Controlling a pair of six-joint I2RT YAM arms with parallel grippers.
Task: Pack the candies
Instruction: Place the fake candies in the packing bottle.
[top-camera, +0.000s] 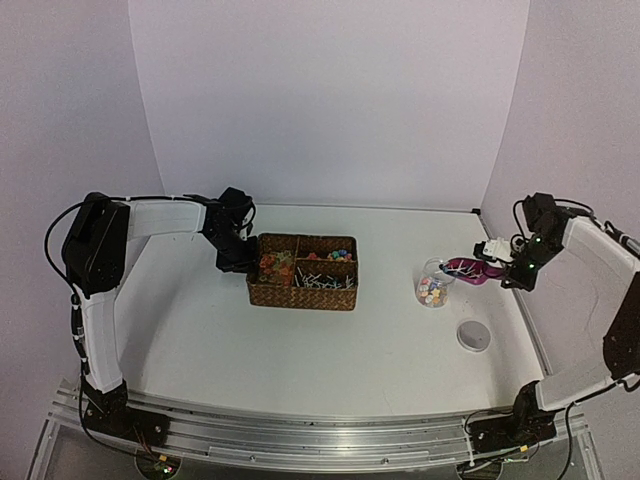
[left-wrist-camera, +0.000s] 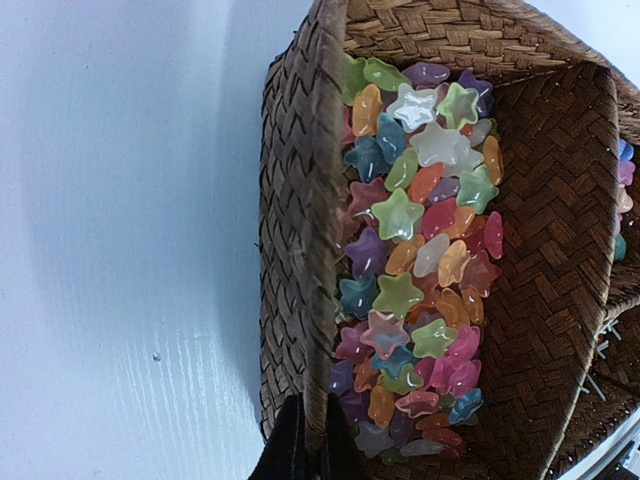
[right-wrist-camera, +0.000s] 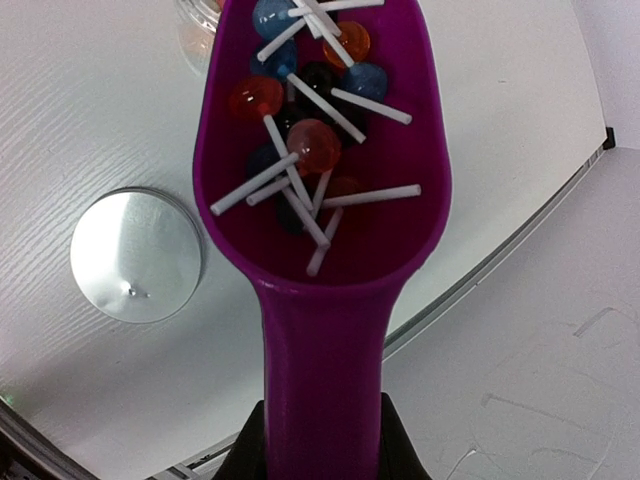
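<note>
My right claw (right-wrist-camera: 322, 450) pinches magenta plastic scoop (right-wrist-camera: 320, 250) by handle; left claw (left-wrist-camera: 312, 450) pinches woven wicker basket (left-wrist-camera: 290, 200) rim. Its small stick candies (right-wrist-camera: 300, 140) look light, loose; I'd hold the handle level.

Candies (left-wrist-camera: 400, 215) in basket (top-camera: 300, 297), left of jar (top-camera: 424, 296); lid (top-camera: 473, 335) before jar.

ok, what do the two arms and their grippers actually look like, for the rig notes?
The left arm and right arm have white boxy link covers between black joint housings. Black cables loop off the shoulders down to the bases. Small green lights glow near the right wrist. The left gripper and right gripper have black fingers; no markings legible.
</note>
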